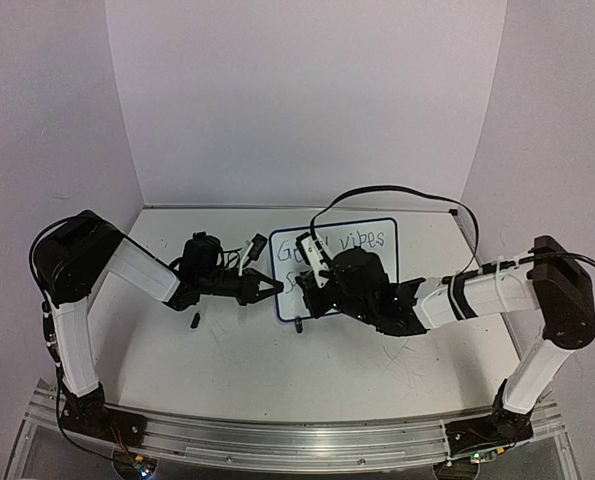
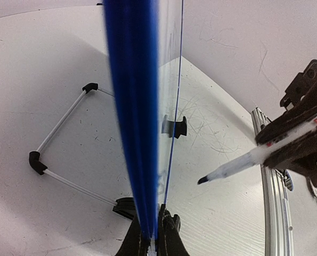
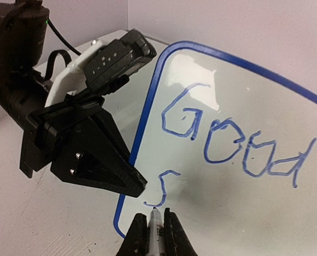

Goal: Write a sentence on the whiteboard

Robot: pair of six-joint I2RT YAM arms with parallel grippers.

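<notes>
Your whiteboard (image 1: pixel 382 265) stands on its feet near the back middle of the table (image 1: pixel 227 350), its face turned toward the right arm. The left gripper (image 1: pixel 273 288) is clamped on the board's left edge. In its own wrist view the blue frame runs straight down between the closed fingers (image 2: pixel 169 234), so the board is braced for writing.

Your right gripper (image 3: pixel 155 234) is closed around a marker (image 3: pixel 155 221), whose tip sits just under the lower left of the writing area.

The top line of the sentence (image 3: pixel 234 143) is down: "Good" reads clearly from the right wrist, and "vibes" follows it in the overhead view. Below it, a single curled letter (image 3: pixel 159 189), probably an "S", opens the second line at the left edge.

I judge you a little past halfway. The first line is finished, the second has barely begun, and the rest of that word is left to write. From overhead the right wrist covers the lower part of the board, so I cannot rule out more strokes there.
</notes>
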